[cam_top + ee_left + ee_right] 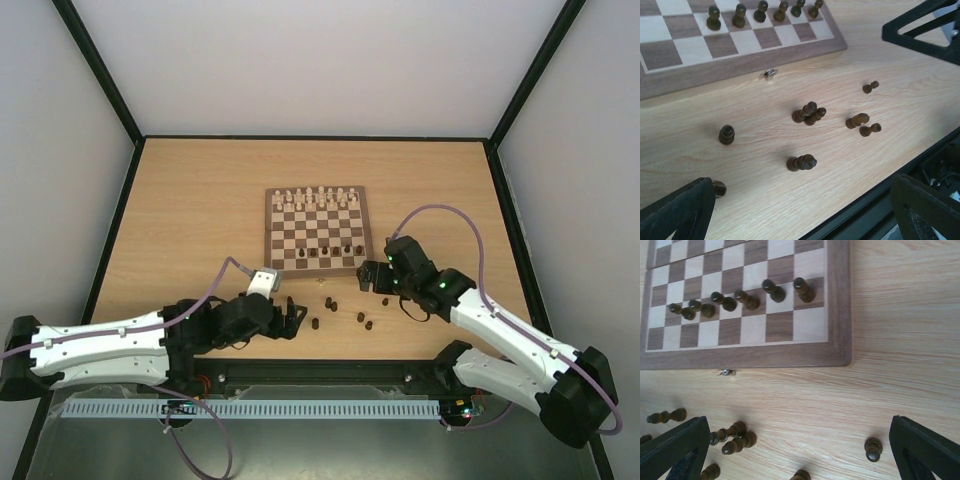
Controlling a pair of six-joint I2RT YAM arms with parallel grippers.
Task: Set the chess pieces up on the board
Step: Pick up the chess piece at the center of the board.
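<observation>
a light wooden table with a fine, straight grain. a square checkered wooden board with a mid-brown border lies flat on it, about midway across. on the bare wood between the board's near edge and the table's near edge, small dark chess pieces are scattered, all off the board. a touching pair stands upright in the middle of the group. an upright piece stands apart from them. a lone upright piece stands nearer the table's edge. two upright pieces stand close together, and a smaller piece stands beyond them.
</observation>
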